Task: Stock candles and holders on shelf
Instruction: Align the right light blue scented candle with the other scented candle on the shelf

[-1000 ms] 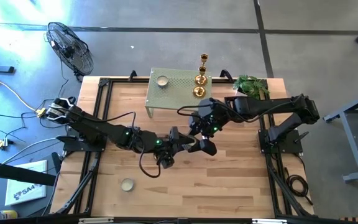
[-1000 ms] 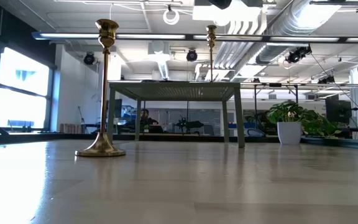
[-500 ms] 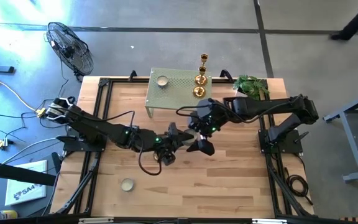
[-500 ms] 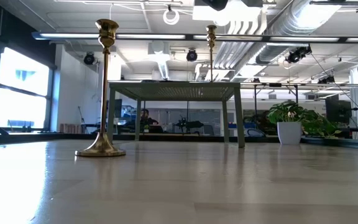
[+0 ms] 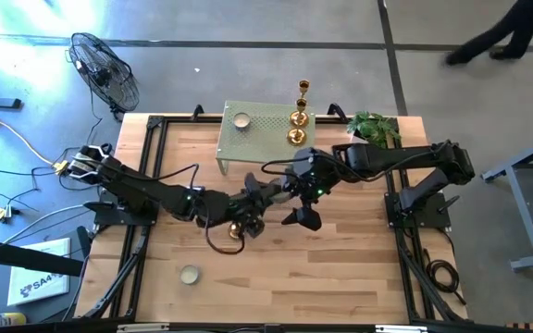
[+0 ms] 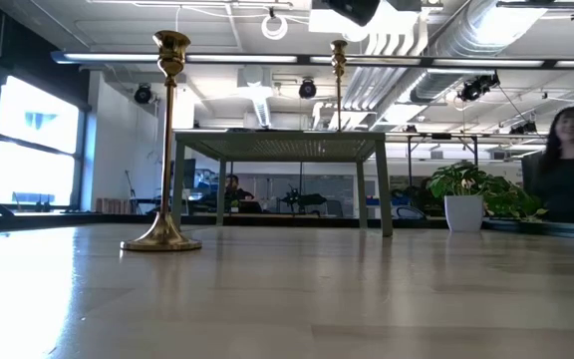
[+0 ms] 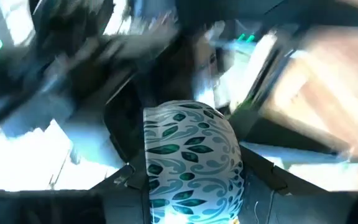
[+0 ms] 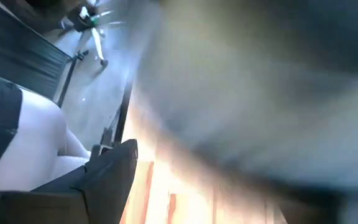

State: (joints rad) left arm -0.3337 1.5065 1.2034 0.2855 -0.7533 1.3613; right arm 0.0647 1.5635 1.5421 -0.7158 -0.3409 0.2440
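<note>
We see both arms meeting at the worktop's (image 5: 340,268) centre. The left hand (image 5: 259,196) grips a round object with a white and teal leaf pattern (image 7: 191,162) (its identity is unclear). The right hand (image 5: 302,215) sits just at its three o'clock, and its fingers stand wide open. The shelf (image 5: 262,139) at twelve o'clock carries one candle (image 5: 241,120) and gold holders (image 5: 298,118). Another candle (image 5: 190,274) lies at seven o'clock.

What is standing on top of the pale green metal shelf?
On the pale green perforated metal shelf sit one cream round candle near its left end and shiny gold candle holders at its right end. Two holders stand there.
</note>
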